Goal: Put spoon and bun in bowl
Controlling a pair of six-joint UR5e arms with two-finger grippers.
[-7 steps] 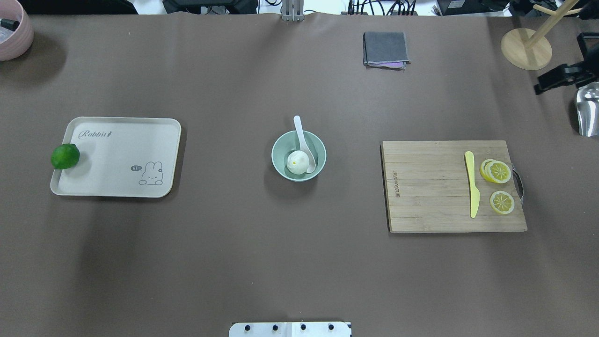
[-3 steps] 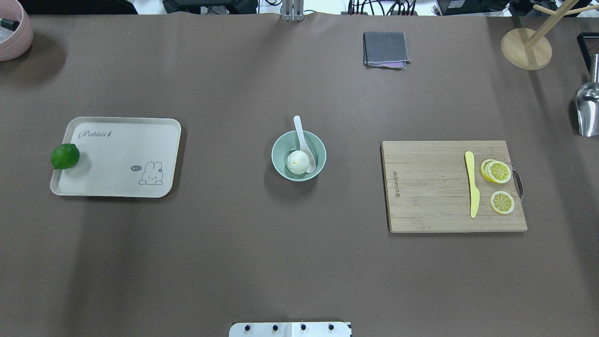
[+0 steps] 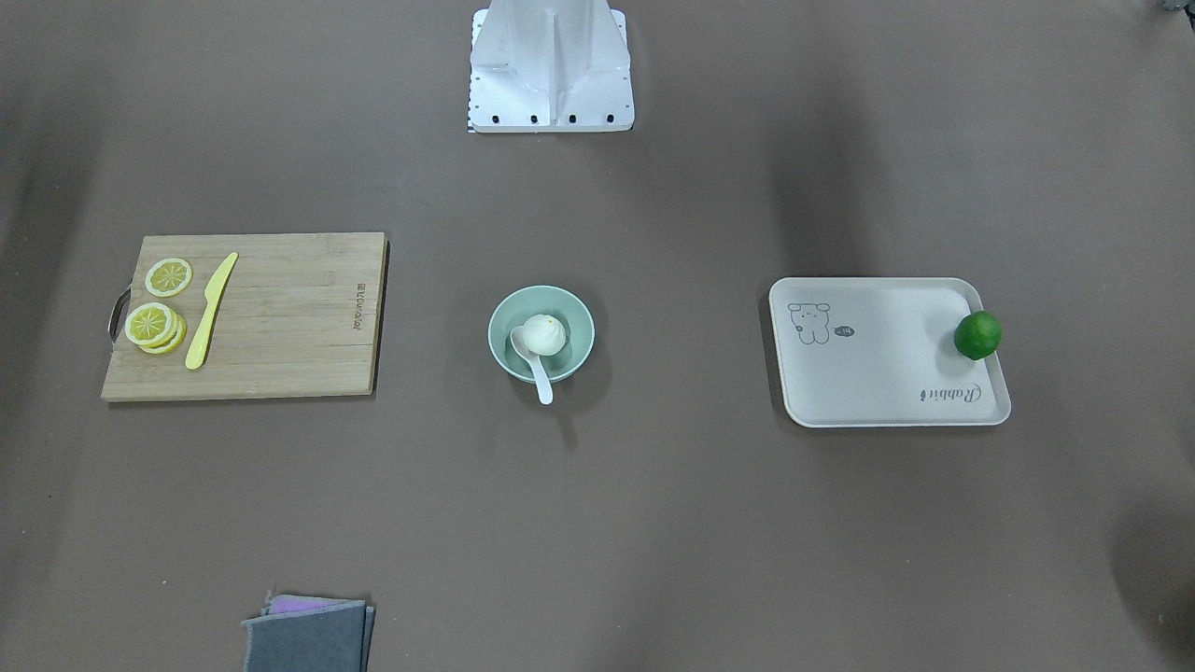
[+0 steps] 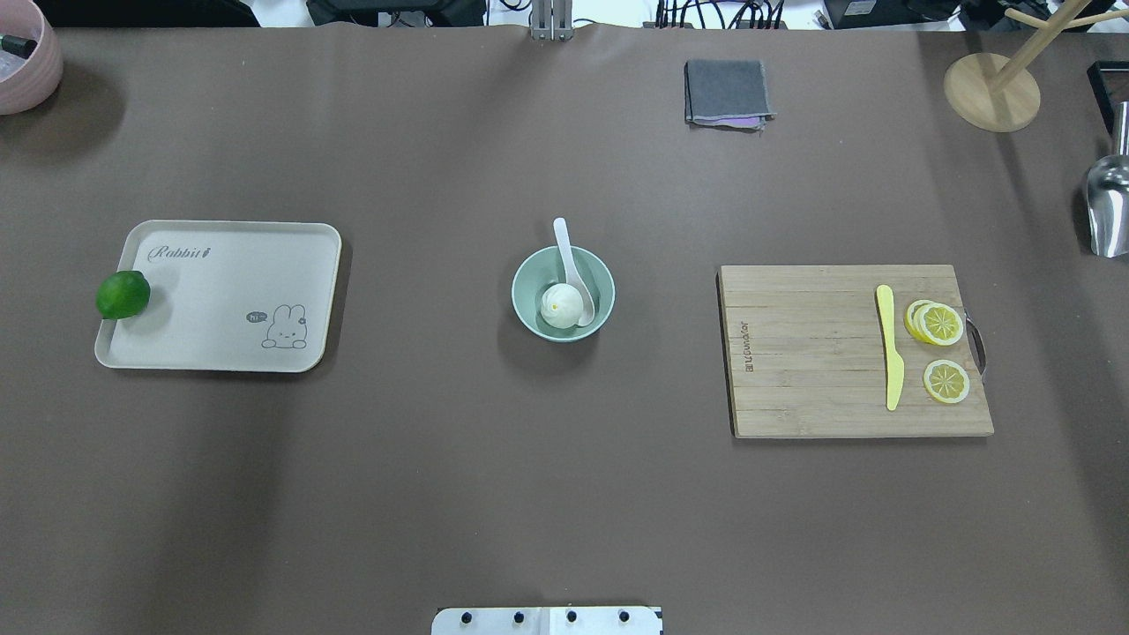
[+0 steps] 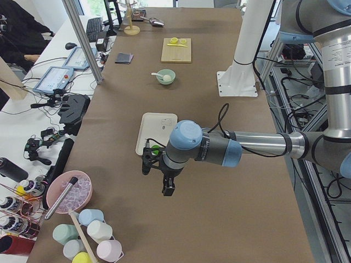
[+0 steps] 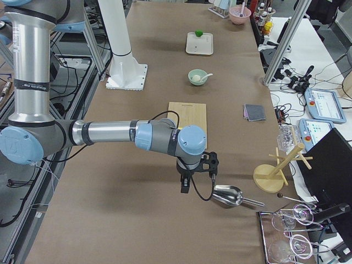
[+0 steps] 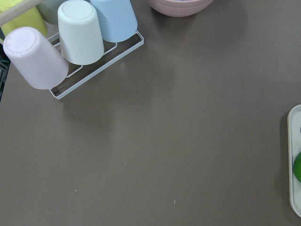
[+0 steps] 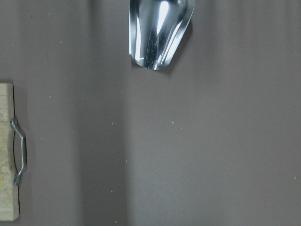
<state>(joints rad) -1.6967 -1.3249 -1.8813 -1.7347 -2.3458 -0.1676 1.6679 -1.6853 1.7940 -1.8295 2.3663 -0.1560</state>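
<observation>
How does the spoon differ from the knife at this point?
The spoon is glossy white; the knife is yellow. The spoon leans in the bowl, its scoop beside the bun and its handle sticking out over the rim; the knife lies flat on the cutting board beside the lemon slices. The spoon is shorter, with a rounded scoop; the knife is a long thin blade. Both are slim utensils pointing roughly the same way.

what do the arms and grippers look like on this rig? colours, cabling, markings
Both match. The left arm and right arm are silver tubes with grey joint housings and pale blue round caps. A thin black cable loops outside each wrist. The left gripper and right gripper are black and angular. No markings are legible.
</observation>
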